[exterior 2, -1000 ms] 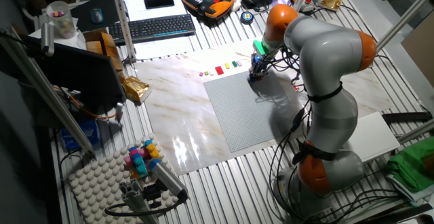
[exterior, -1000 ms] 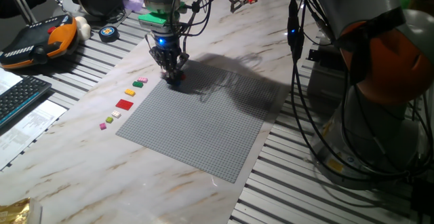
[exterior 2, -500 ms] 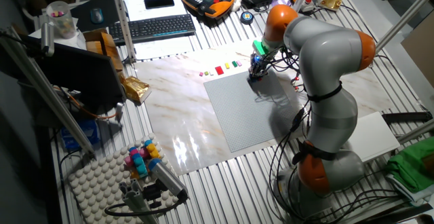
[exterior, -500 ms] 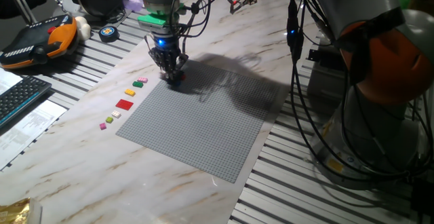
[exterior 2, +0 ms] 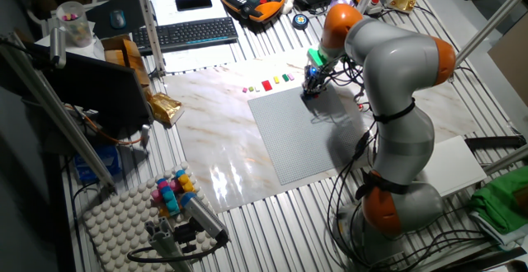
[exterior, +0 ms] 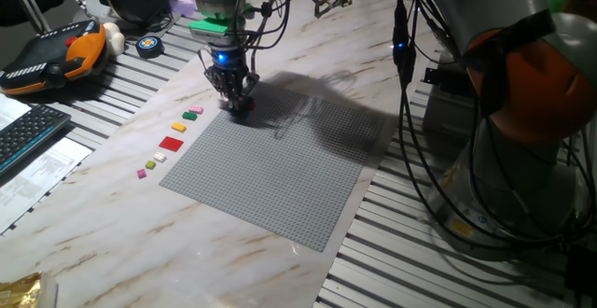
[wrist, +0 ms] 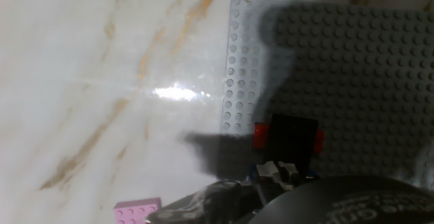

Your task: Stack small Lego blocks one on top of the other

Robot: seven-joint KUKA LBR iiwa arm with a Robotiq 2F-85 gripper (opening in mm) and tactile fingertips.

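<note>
My gripper's black fingertip covers the middle of a small red Lego block at the corner of the big grey studded plate [wrist: 352,68]; only the red block's two ends show. My gripper [exterior: 239,104] stands straight down over that corner, its fingertips [wrist: 277,172] at the red block. From the side, a speck of red block [exterior: 242,113] shows under the fingers. A hint of blue sits by the fingertips, too dark to name. The other fixed view shows the gripper [exterior 2: 309,90] at the plate's [exterior 2: 297,136] far corner. How the jaws stand is hidden.
A row of tiny pieces lies on the marble left of the plate [exterior: 280,168]: green [exterior: 196,110], pink [exterior: 190,117], yellow [exterior: 178,127], a wider red square [exterior: 171,143], white [exterior: 159,157]. A pink piece [wrist: 137,210] is near the hand. Keyboard [exterior: 23,131] at left.
</note>
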